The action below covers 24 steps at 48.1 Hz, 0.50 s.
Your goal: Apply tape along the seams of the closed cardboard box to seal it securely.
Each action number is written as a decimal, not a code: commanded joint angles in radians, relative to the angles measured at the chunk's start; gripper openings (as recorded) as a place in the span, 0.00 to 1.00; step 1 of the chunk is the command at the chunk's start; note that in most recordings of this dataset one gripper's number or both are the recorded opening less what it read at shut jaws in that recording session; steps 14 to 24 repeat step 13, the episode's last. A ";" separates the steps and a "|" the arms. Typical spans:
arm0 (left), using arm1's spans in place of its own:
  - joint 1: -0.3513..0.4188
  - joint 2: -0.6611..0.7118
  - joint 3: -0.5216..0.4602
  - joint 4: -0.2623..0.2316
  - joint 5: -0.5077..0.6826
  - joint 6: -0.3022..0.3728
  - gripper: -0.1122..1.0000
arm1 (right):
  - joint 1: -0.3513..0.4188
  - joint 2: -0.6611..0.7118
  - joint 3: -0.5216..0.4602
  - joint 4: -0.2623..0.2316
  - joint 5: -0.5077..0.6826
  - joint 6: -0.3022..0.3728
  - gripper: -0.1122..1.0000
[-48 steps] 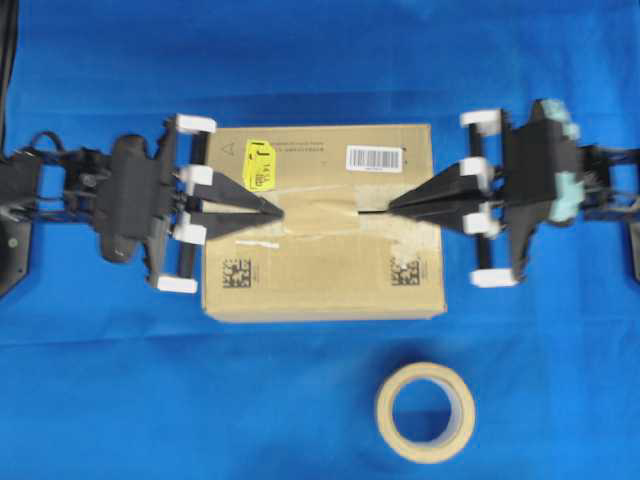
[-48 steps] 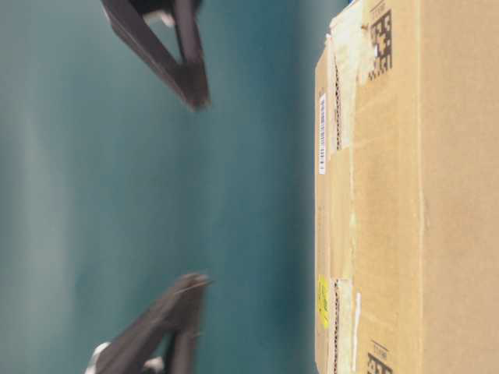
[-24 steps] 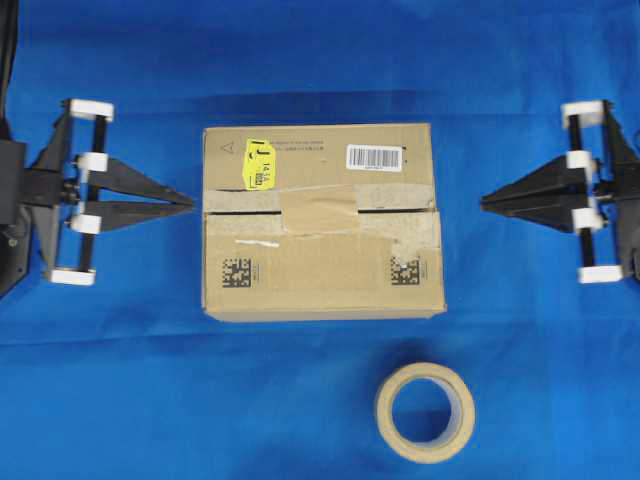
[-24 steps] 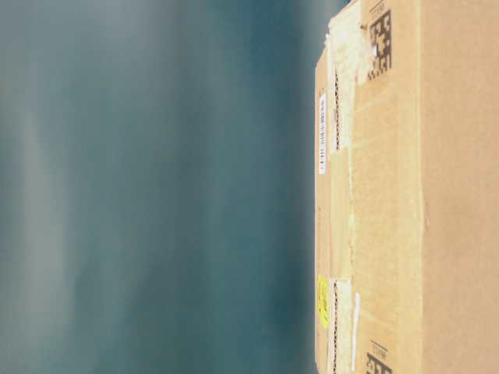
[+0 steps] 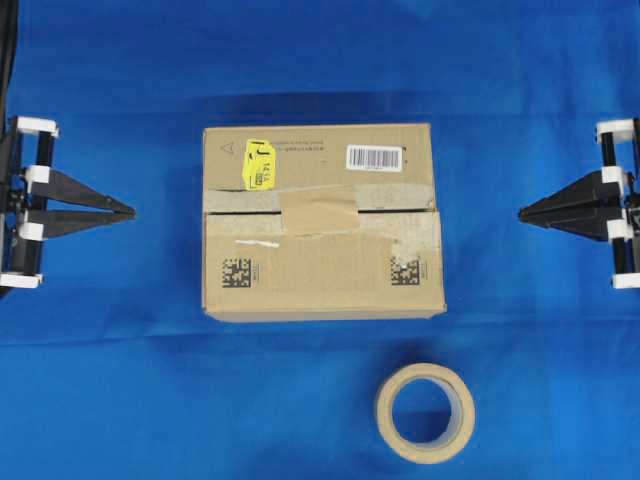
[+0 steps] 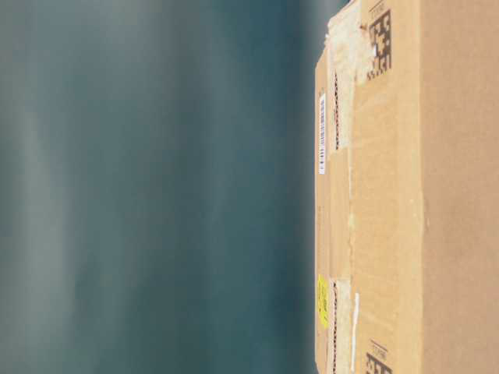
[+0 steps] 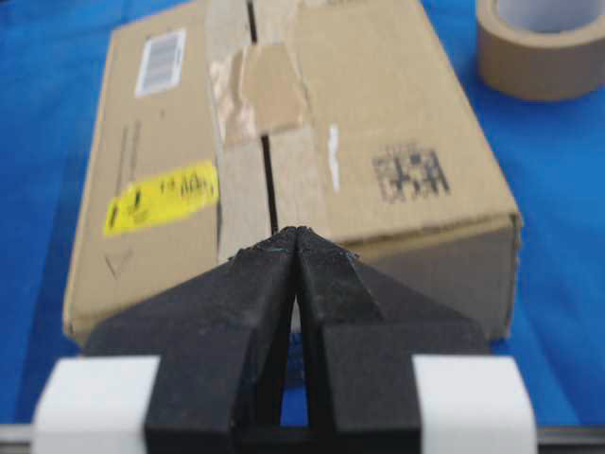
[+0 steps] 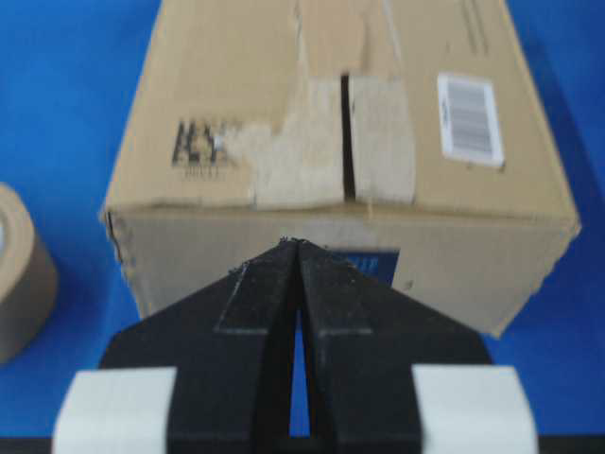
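Note:
The cardboard box (image 5: 320,275) sits mid-table, closed. The tan tape (image 5: 320,210) lies flat across the middle of the seam (image 5: 395,211); the dark seam line shows on either side of it. My left gripper (image 5: 130,212) is shut and empty, well left of the box. My right gripper (image 5: 522,213) is shut and empty, well right of it. In the left wrist view my left gripper (image 7: 297,232) points along the seam (image 7: 267,180) toward the tape (image 7: 269,90). In the right wrist view my right gripper (image 8: 299,244) faces the box end and seam (image 8: 346,137).
A round tan tape roll (image 5: 462,412) lies on the blue cloth in front of the box, toward the right. It also shows in the left wrist view (image 7: 539,66) and the right wrist view (image 8: 24,274). The table-level view shows only the box (image 6: 437,195).
Both grippers have drawn back from the box top, left one leftward and right one rightward, off the box. The tape stays on the seam.

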 commanded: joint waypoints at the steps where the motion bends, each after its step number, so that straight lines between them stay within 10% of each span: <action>1: -0.002 -0.018 0.014 -0.012 -0.003 -0.002 0.10 | 0.003 0.020 -0.005 0.006 -0.018 0.002 0.10; 24: -0.002 -0.031 0.044 -0.069 -0.002 -0.002 0.10 | 0.003 0.063 0.009 0.012 -0.077 0.003 0.10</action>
